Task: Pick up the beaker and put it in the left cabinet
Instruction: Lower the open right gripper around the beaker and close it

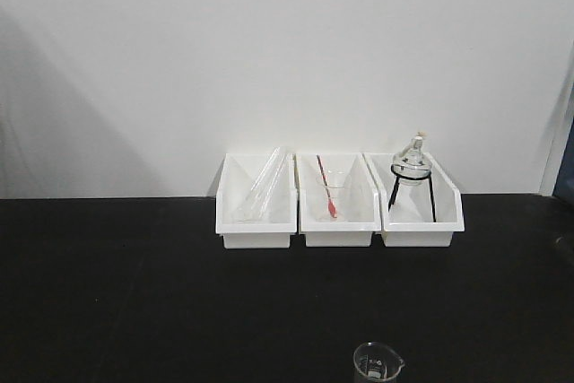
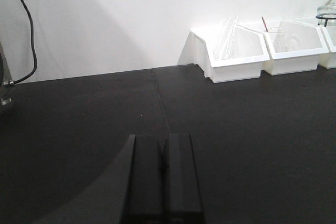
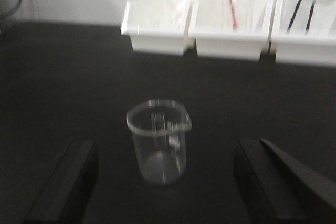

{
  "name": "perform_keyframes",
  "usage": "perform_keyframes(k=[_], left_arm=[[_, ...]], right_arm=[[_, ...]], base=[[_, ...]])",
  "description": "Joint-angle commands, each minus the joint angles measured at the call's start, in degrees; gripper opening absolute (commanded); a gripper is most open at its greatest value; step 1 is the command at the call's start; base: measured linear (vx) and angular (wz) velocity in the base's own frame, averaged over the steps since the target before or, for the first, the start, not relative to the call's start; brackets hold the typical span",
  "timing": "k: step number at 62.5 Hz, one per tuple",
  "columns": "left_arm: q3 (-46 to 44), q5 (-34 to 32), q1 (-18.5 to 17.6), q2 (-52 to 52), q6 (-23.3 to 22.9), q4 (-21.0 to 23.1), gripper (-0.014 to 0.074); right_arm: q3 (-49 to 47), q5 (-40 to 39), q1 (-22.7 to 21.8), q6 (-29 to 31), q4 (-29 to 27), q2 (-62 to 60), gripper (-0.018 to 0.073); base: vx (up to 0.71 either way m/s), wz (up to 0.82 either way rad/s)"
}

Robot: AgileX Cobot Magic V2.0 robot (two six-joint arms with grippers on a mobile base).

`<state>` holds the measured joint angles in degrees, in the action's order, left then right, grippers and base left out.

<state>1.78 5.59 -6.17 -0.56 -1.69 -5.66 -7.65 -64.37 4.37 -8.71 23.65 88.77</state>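
1. The beaker is standing upright near the front edge of the black tabletop, right of centre, with its spout pointing right.
2. The right gripper is gaping wide open, its dark fingers still short of the beaker.
3. The left gripper is sitting closed, fingers pressed together, low over bare tabletop.
4. Three white bins are lining the back edge, well apart from the beaker. Glass tubes are leaning in the left one, a red-tipped stick in the middle one, and a black stand is carrying glassware in the right one.
5. A plain white wall is rising behind the bins, and a black cable is hanging against it at the left.
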Motion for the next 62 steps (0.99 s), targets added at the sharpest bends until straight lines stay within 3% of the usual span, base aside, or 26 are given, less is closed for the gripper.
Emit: perform_keyframes(k=[1,32,62], left_arm=[[0.84,-5.21,-0.35,-1.19,-0.26,0.16,-0.0008],[0.84,-5.21,-0.35,-1.19,-0.26,0.16,-0.0008],[0.84,-5.21,-0.35,-1.19,-0.26,0.16,-0.0008]], right_arm=[[-3.07,-12.80,-0.22,-0.20,2.50,3.72,0.0574],[-18.83,-12.80,-0.22,-3.24,11.20,19.17,0.0574],[-29.87,-12.80,-0.22,-4.67,15.68,29.64,0.0574]], base=[[0.00,0.00],[0.00,0.00],[0.00,0.00]])
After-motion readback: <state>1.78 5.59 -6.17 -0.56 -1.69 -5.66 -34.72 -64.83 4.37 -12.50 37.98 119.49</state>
